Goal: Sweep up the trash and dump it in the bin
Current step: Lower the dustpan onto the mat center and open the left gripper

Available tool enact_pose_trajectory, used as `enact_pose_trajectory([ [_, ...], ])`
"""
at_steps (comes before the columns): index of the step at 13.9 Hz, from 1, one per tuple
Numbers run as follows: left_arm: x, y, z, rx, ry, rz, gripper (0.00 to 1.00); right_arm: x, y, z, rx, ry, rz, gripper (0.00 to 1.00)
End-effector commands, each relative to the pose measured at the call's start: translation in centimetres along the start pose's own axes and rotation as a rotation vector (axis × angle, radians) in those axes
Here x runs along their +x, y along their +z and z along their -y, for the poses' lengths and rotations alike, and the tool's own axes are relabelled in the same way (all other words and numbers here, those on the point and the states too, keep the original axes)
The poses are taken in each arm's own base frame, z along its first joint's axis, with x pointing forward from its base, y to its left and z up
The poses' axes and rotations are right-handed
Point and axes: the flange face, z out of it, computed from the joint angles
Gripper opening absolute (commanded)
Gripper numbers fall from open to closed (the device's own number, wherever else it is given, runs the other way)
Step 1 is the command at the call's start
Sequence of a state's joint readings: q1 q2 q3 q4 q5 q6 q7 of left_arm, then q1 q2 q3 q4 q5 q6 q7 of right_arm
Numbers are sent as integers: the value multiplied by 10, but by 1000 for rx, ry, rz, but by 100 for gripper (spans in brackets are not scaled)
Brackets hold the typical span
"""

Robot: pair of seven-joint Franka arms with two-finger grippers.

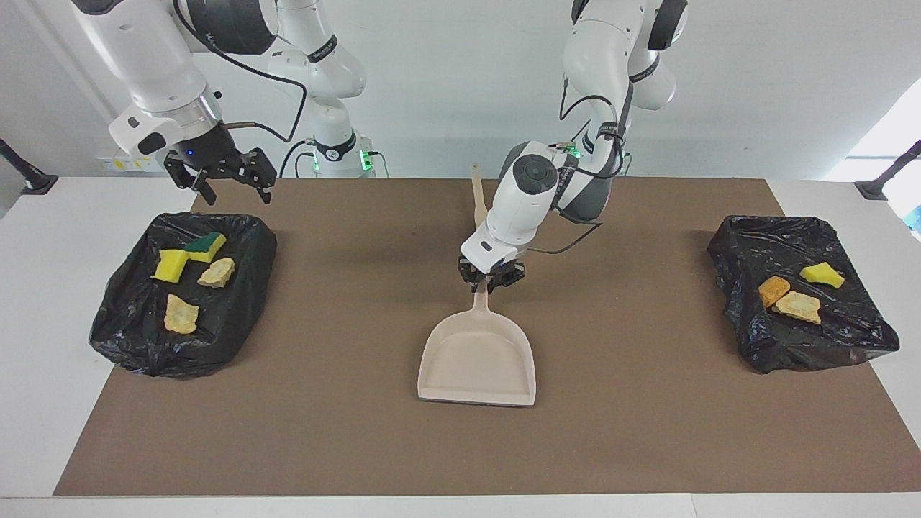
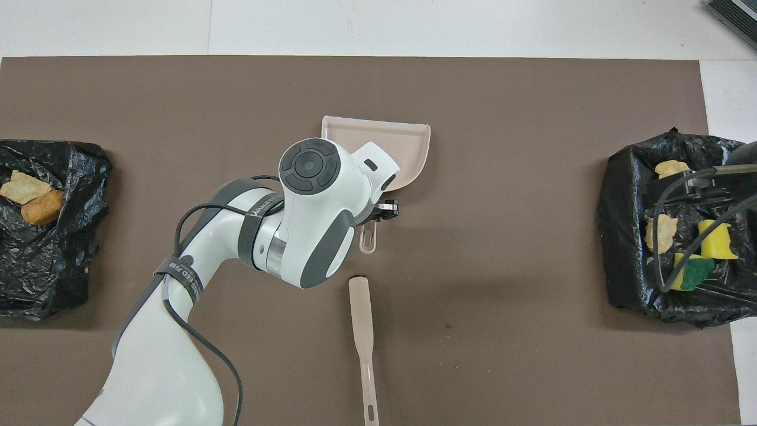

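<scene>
In two bins lie seven trash pieces.

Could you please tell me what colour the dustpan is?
The plastic dustpan is pale beige with a pinkish tinge, clearest in the facing view.

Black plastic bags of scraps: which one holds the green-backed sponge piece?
The black plastic bag at the right arm's end of the table holds the green-backed sponge piece. The other black bag holds only yellow and tan pieces.
</scene>
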State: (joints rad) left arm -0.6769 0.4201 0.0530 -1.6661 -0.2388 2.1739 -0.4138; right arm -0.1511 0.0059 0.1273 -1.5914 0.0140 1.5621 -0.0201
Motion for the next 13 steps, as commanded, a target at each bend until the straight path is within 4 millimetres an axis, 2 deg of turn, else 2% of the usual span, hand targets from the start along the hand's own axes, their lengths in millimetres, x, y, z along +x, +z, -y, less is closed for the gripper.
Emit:
enact_pose_trajectory([
  [1,-1,5,1,-19,-20,-14,0,-1,-4,-1,-1,16,6,100],
  [3,-2,17,3,-9,-22,0,12,0,-5,0,-1,13,0,100],
  [4,0,14,4,-11,-26,-4,26,0,-5,0,-3,15,0,100],
  [5,2,11,3,-15,-28,-13,58,0,-5,1,-1,12,0,100],
  [6,5,2,4,-13,-19,-26,100,0,-5,1,-1,11,-1,100],
  [7,8,-9,9,-14,-23,-31,100,0,-5,0,-1,15,-1,100],
  [9,12,-43,17,-34,-35,-66,100,0,-5,1,-1,13,-1,100],
  [13,17,-87,40,-29,-69,-67,100,0,-5,0,-1,13,-1,100],
])
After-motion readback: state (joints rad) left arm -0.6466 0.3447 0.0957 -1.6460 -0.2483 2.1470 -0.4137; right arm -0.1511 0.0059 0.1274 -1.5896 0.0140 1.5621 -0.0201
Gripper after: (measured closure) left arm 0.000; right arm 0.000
